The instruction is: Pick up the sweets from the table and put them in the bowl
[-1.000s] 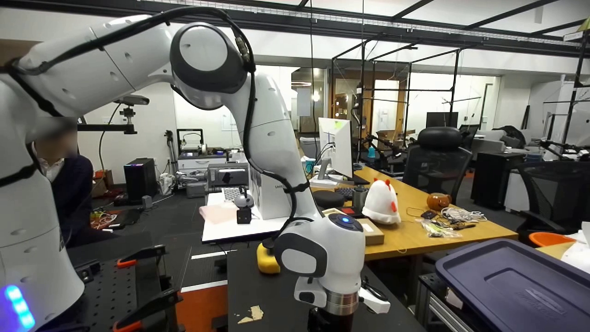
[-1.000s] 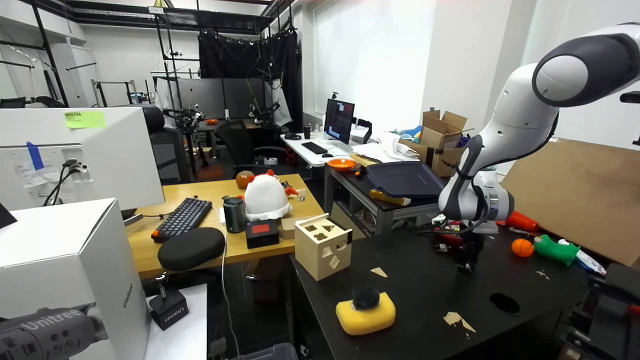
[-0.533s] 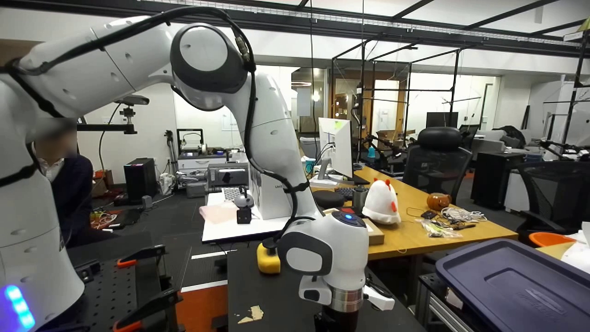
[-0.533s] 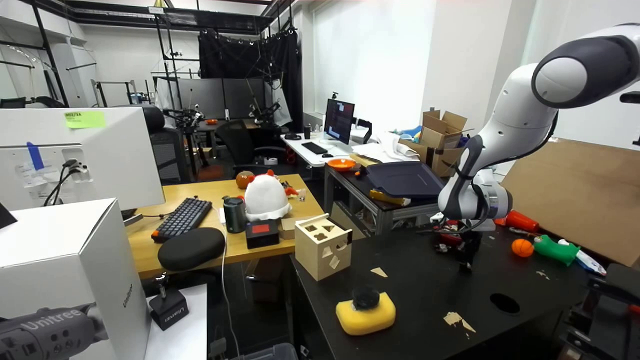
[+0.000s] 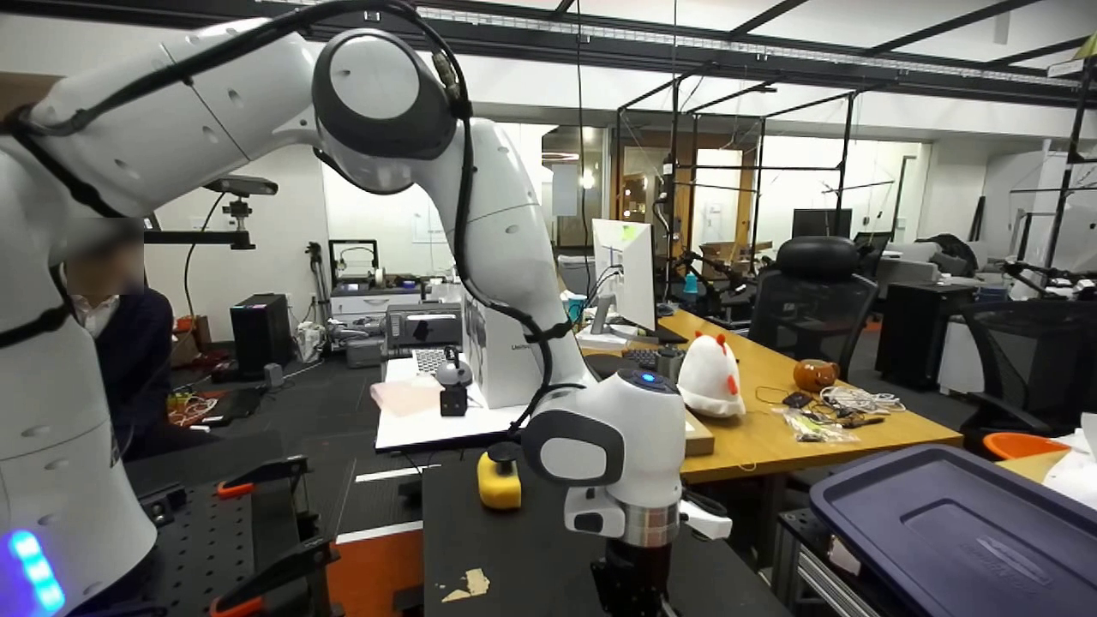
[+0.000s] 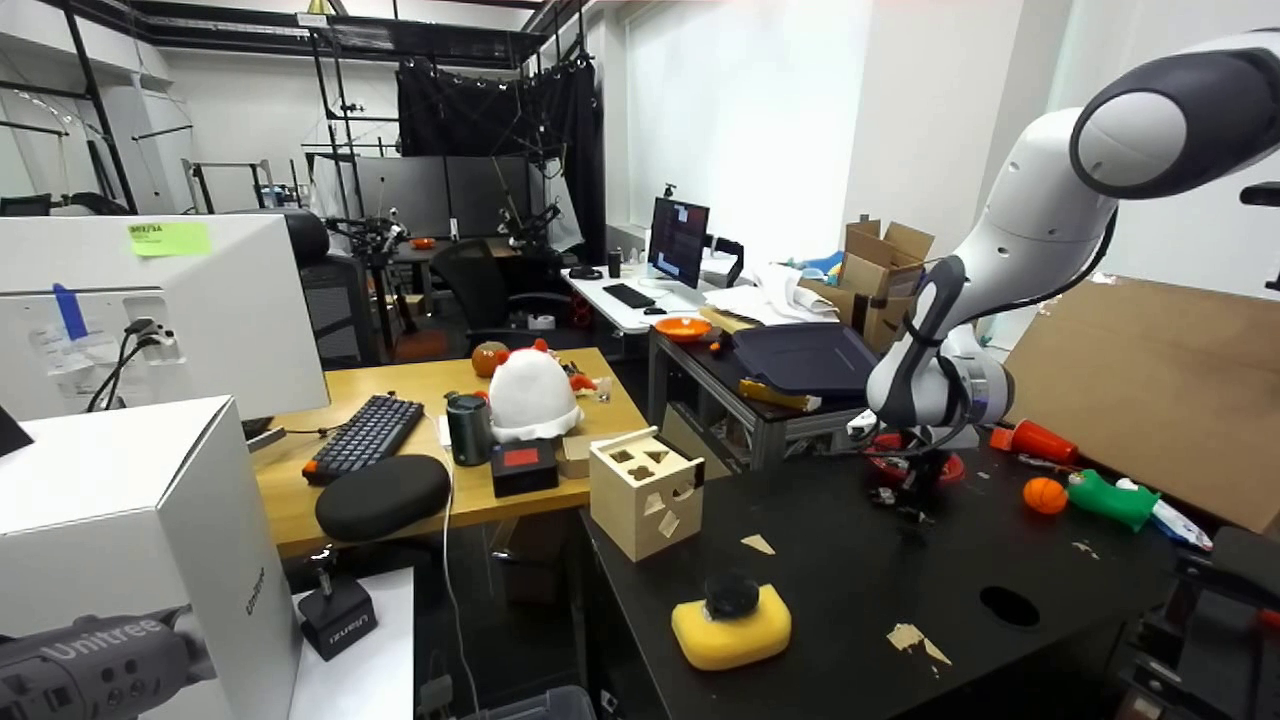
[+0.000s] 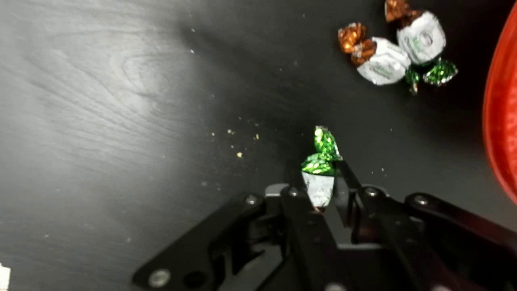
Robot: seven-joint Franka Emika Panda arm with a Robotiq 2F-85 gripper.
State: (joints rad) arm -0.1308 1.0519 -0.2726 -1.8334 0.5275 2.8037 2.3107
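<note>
Hand grips one sweet (green twist showing), two more sweets lying near the red bowl.

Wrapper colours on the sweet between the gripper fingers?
The sweet: shiny green twist, white middle, brown sliver opposite the green. Best in the wrist view.
</note>
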